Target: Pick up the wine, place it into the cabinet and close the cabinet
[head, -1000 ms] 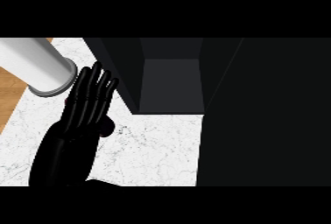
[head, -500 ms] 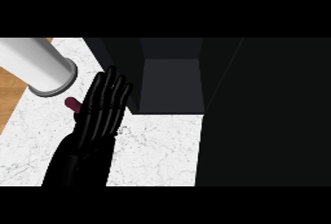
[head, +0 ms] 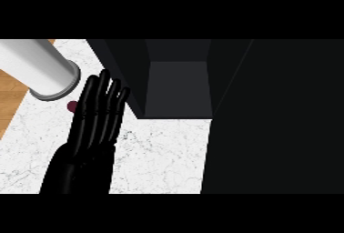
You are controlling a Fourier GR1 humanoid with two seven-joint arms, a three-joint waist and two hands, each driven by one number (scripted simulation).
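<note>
- White marbled worktop [head: 161, 154] fills the lower view, with a strip of wooden floor [head: 10, 98] far left of the robot hand.
- Left robot hand [head: 94, 125] lies flat, fingers straight and together, gripping nothing.
- Wine [head: 72, 106]: only a dark red sliver peeks out at the fingers' left edge.
- Open dark cabinet [head: 178, 88] sits just right of the fingertips, boxy and matte.
- Smooth white cylinder [head: 40, 68] lies up-left.
- Best approach, I'd say: curl round the bottle before lifting.
- Right robot hand isn't showing.
</note>
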